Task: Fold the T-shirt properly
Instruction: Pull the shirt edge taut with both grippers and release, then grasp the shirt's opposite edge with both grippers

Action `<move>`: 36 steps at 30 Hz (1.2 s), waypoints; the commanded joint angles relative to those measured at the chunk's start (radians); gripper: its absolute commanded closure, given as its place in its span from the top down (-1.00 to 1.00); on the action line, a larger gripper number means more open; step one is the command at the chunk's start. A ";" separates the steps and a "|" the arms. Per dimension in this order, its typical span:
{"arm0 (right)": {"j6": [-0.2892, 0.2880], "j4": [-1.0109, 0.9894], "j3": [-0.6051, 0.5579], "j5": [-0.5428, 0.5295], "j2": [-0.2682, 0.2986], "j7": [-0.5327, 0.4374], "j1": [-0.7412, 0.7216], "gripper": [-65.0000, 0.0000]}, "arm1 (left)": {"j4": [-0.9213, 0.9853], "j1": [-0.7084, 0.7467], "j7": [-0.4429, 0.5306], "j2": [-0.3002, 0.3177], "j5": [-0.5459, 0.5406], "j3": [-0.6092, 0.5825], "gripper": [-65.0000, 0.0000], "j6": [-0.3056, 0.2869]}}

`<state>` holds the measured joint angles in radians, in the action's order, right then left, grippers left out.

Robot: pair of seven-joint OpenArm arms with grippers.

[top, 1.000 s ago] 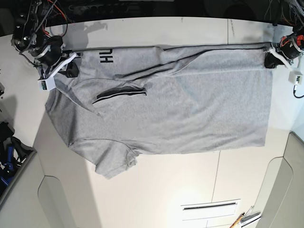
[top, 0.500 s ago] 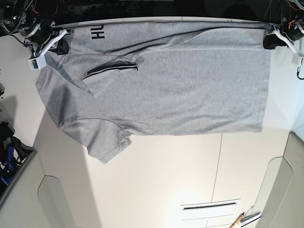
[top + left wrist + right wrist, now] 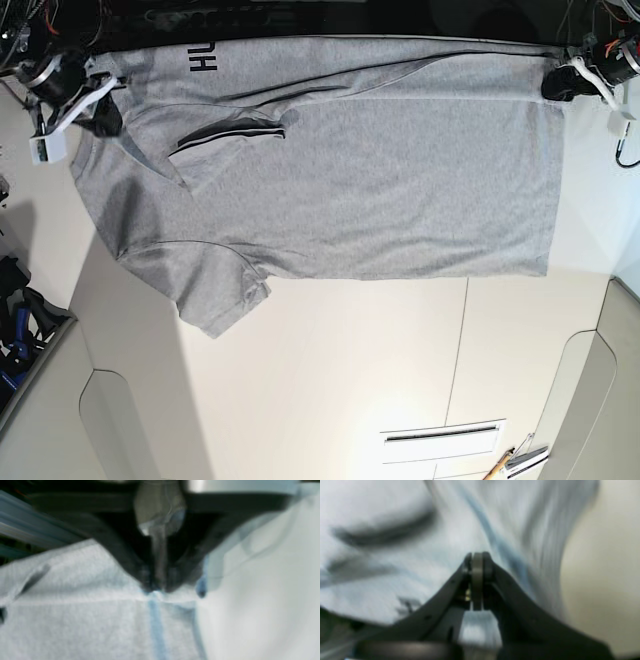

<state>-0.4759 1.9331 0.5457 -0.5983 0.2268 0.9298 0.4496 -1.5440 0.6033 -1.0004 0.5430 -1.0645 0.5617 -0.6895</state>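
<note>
T-shirt (image 3: 330,170) lies spread flat on the white tabletop (image 3: 350,380), long axis running 9 to 3 o'clock in the base view: neck and shoulders toward 9, hem toward 3. One short sleeve (image 3: 215,300) sticks out toward 7 o'clock. The far long edge is turned over on itself, baring a strip of the printed side at 11 o'clock.

Right gripper (image 3: 100,105) at the shoulder corner, 10 o'clock. Wrist view is blurred, but the jaws read as pressed together on nothing, clear above the cloth.

Left gripper (image 3: 560,85) at the hem corner, 2 o'clock. Wrist view has the jaw tips close together at the hem seam with cloth between them; too smeared to say whether they pinch firmly or have started to part. Cannot tell.

Step in hand, as I judge it: setting out the lengthwise fold, both arms at the two ends of the far edge. Next move likely calls for a clean let-go at the hem corner without dragging the cloth, then dealing with the sleeve.

Writing: black block capitals (image 3: 203,62), "HU" readable, the rest hidden under the fold. No brand label seen.
</note>
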 commanded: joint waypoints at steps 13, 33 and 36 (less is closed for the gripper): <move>0.000 -0.143 0.005 0.254 0.114 -0.157 -0.370 -0.02 | -0.126 -0.006 0.009 0.020 -0.039 0.178 -0.06 -0.009; -0.105 -1.017 -0.443 0.079 0.211 -0.160 -0.812 -0.03 | -0.125 -0.061 0.032 0.019 -0.016 0.178 -0.06 -0.009; -0.104 -1.017 -0.470 0.106 0.208 -0.145 -0.812 -0.40 | -0.125 -0.107 0.045 0.019 0.017 0.177 -0.06 -0.009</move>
<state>-0.5838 0.9127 0.0788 -0.5228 0.4290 0.7403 -0.3584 -1.6554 0.4976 -0.9745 0.5407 -1.0325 0.7303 -0.6895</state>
